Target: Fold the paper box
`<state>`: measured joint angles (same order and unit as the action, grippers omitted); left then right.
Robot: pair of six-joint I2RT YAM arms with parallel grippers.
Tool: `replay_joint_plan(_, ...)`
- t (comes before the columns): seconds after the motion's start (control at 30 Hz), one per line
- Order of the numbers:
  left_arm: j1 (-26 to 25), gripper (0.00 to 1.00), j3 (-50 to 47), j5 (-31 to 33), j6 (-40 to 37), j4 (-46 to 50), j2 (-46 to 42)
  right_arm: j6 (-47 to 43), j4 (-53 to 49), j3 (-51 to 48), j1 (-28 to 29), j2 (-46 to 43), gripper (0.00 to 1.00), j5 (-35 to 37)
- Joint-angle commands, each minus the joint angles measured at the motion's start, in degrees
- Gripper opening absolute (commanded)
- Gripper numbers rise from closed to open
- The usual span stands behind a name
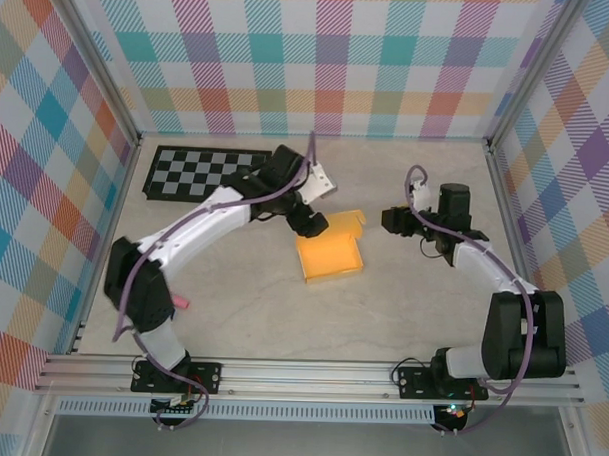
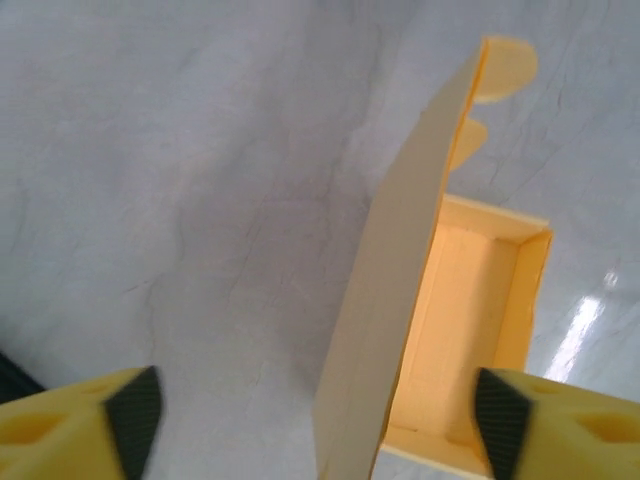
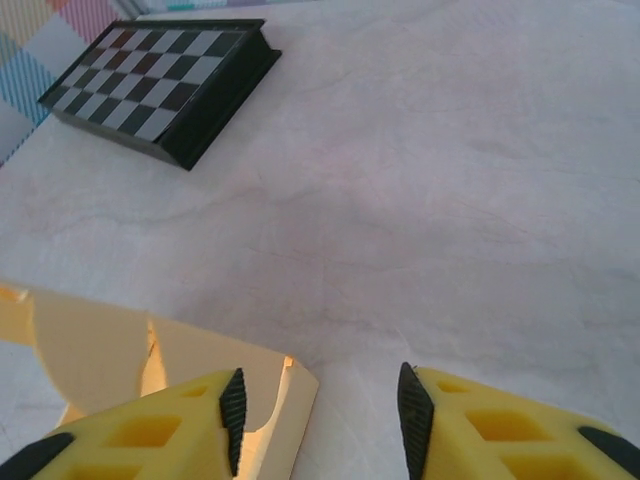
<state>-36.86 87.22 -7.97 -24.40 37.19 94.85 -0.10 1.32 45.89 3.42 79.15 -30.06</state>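
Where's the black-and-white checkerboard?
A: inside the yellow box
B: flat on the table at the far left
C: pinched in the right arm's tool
B: the checkerboard lies flat on the table at its far left, apart from the paper box.

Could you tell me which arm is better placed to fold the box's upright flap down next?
Probably left: the left gripper, open, straddles the upright flap of the box; the right gripper sits beside its tabbed corner.
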Motion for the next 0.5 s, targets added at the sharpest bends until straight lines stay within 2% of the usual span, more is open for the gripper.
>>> replay_joint_plan(0.0, 3.13, 1.0, -8.48, 0.61, 11.65, -4.11, -12.12, 4.59, -7.23, 3.28, -1.45, 0.79, 0.43, -0.19)
replay_joint_plan(0.07, 4.41, 1.0, -16.7, 0.63, 18.51, -7.71, -17.36, 7.46, -12.15, 4.17, -1.38, 0.63, 0.43, 1.3)
replay_joint_plan(0.13, 4.6, 1.0, -26.05, 2.38, 26.15, -12.61, -21.59, 10.77, -15.82, 4.5, -1.22, 1.35, 0.42, -0.6)
replay_joint_plan(0.23, 4.61, 1.0, -38.46, 2.13, 37.02, -26.55, -25.08, 16.42, -13.68, 2.23, -1.25, 3.12, 0.42, -11.25)
replay_joint_plan(0.33, 4.61, 1.0, -47.11, 4.5, 45.1, -38.69, -25.72, 20.95, -14.26, 3.36, -1.42, 7.27, 0.38, -15.64)
replay_joint_plan(0.37, 4.67, 1.0, -47.42, 5.8, 46.44, -38.47, -24.72, 20.61, -15.52, 4.56, -1.49, 8.75, 0.36, -15.65)
replay_joint_plan(0.43, 5.19, 0.9, -45.59, 6.86, 47.11, -34.69, -21.01, 19.41, -19.46, 8.13, -2.05, 12.86, 0.27, -16.46)
replay_joint_plan(0.47, 5.43, 0.85, -44.23, 7.59, 47.41, -32.16, -19.36, 19.27, -21.09, 9.97, -2.35, 14.79, 0.26, -17.59)
